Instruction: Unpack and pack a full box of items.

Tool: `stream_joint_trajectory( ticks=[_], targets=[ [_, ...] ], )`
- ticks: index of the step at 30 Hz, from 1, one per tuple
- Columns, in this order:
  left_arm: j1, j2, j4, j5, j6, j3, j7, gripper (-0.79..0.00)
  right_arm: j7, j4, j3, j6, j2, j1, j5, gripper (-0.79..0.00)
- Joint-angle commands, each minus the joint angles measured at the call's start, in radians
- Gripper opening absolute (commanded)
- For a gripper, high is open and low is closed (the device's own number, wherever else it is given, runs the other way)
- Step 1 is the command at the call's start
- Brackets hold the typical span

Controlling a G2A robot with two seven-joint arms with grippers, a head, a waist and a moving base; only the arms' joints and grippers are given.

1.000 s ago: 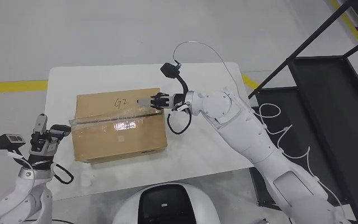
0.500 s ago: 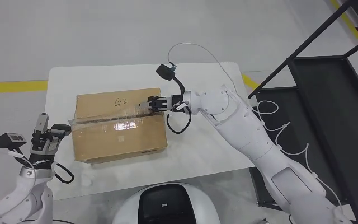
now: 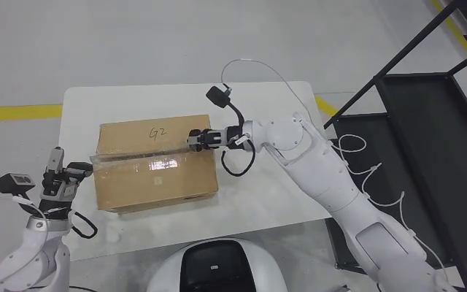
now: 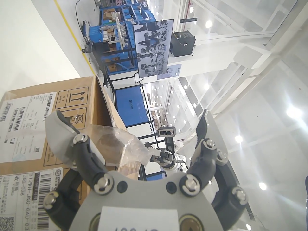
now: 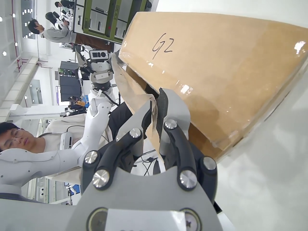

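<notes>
Taped cardboard box (image 3: 157,164) on the white table (image 3: 263,98), gripped at its seam.
The brown, hand-marked box is set mid-table. Its tape strip (image 5: 122,80) is pinched by the right gripper (image 3: 195,139) at the right edge; the left gripper (image 3: 68,166) is spread wide just beside the left edge. Bare tabletop is seen behind the box.

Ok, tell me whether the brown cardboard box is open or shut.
Shut. The brown cardboard box has flat flaps, clear tape along the seam; right gripper pinches its end.

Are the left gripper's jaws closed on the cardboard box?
No: in the left wrist view the left gripper holds its jaws wide apart, gripping nothing, with the cardboard box beside it.
</notes>
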Motion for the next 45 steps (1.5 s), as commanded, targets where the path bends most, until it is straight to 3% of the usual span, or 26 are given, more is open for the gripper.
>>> stream_joint_trajectory(
  ticks=[1,15,33,45],
  targets=[
    [-0.001,0.0,0.001,-0.001,0.001,0.0,-0.001,0.0,0.009,-0.007,0.01,-0.012,0.001,-0.013,0.032,-0.785],
    [0.006,-0.002,-0.023,0.0,-0.003,0.007,-0.011,0.0,0.027,-0.106,0.116,0.025,0.035,-0.12,0.034,-0.785],
    [0.021,-0.006,-0.072,0.013,0.007,0.042,-0.028,0.0,0.03,-0.112,0.124,0.022,0.043,-0.131,0.041,-0.785],
    [0.019,-0.006,-0.057,0.037,-0.005,0.03,-0.02,0.0,0.018,-0.129,0.151,0.055,0.056,-0.155,-0.001,-0.785]
  ],
)
